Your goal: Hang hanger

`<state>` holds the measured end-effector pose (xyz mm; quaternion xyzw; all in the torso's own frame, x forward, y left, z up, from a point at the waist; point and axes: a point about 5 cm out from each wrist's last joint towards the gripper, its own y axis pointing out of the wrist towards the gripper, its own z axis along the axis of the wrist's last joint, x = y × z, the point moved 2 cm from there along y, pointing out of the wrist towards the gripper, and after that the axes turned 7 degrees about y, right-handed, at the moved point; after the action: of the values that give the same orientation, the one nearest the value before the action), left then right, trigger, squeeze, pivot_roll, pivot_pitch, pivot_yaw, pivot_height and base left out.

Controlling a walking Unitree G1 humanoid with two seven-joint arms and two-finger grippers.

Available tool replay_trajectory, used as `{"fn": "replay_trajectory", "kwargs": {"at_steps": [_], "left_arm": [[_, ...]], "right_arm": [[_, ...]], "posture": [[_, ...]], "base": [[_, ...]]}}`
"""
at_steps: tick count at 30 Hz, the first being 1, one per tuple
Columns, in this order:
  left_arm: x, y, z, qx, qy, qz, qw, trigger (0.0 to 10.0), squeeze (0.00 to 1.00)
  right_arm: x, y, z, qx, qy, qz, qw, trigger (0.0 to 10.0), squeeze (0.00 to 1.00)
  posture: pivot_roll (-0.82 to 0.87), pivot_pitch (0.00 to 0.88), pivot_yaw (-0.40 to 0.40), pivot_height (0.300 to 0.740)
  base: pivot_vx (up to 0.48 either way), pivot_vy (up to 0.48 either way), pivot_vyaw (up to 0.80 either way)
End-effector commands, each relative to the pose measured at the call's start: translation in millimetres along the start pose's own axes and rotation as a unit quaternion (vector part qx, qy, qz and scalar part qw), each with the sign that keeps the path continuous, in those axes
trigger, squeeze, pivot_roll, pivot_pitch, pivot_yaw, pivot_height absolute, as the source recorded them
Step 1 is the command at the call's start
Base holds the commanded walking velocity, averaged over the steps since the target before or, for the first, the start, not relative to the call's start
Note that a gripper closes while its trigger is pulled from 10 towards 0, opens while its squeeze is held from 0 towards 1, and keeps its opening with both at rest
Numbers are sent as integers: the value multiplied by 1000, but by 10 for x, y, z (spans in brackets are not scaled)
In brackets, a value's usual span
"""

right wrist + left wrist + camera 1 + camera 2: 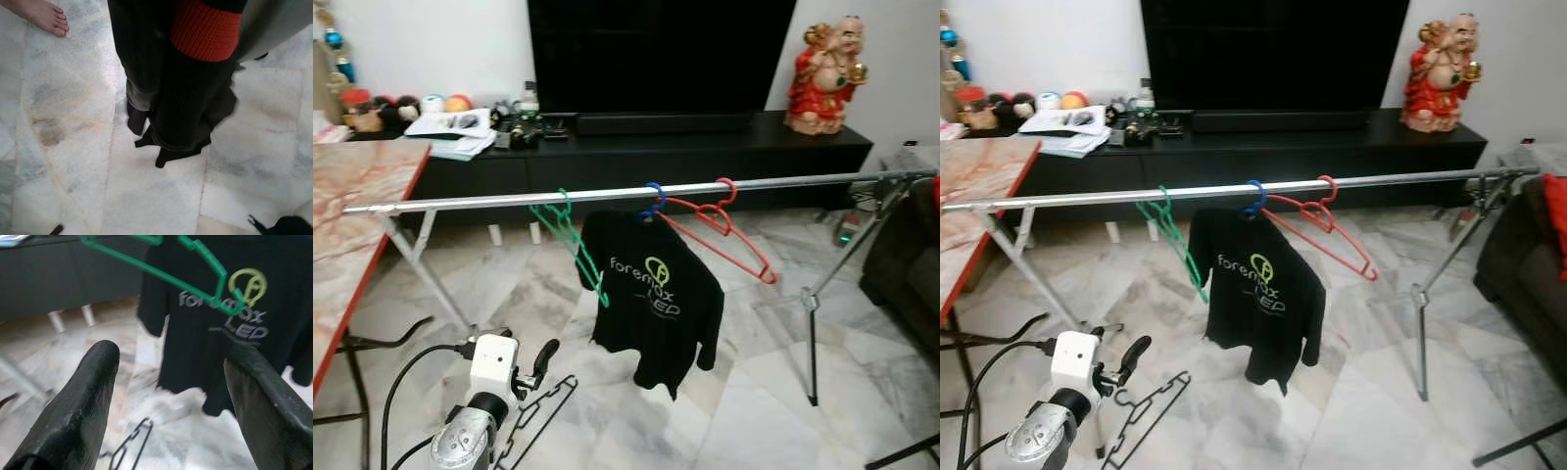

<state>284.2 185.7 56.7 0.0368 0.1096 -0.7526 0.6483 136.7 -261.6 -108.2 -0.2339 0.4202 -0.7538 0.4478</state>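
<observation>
I am seeing my left hand (168, 382) hanging low with fingers spread apart, gripping nothing. The thin black wire hanger (536, 411) is lying on the marble floor (744, 392) beneath it, below the long silver rail (509, 199). Whether my right hand is open, I cannot tell.

The left gripper (168, 377) is holding its two black fingers (78, 406) wide apart with nothing between them. Beyond them a black T-shirt (215, 333) with a yellow-green logo is hanging, a green hanger (195, 279) crossing in front of it. A black hanger (132, 445) is lying on the marble floor (63, 352).
</observation>
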Motion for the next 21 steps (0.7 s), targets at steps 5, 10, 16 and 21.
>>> {"fn": "replay_trajectory", "kwargs": {"at_steps": [5, 10, 16, 21], "left_arm": [[20, 48, 76, 7, -7, -6, 1000, 10000, 0], [20, 63, 103, 11, -9, -4, 1000, 10000, 0], [30, 89, 154, 18, -11, 0, 1000, 10000, 0], [31, 96, 171, 19, -10, 0, 1000, 10000, 0]], "right_arm": [[-4, 8, 60, 10, 2, 0, 1000, 10000, 0], [-5, 7, 68, 14, 4, 0, 1000, 10000, 0], [-21, 9, 82, 20, 6, 3, 1000, 10000, 0], [-30, 10, 88, 21, 7, 4, 1000, 10000, 0]], "posture": [[101, 0, -12, 740], [101, 0, -12, 740], [100, 0, -9, 740], [99, 0, -8, 740]], "base": [[0, 0, -770], [0, 0, -305], [0, 0, 0], [0, 0, 0]]}}
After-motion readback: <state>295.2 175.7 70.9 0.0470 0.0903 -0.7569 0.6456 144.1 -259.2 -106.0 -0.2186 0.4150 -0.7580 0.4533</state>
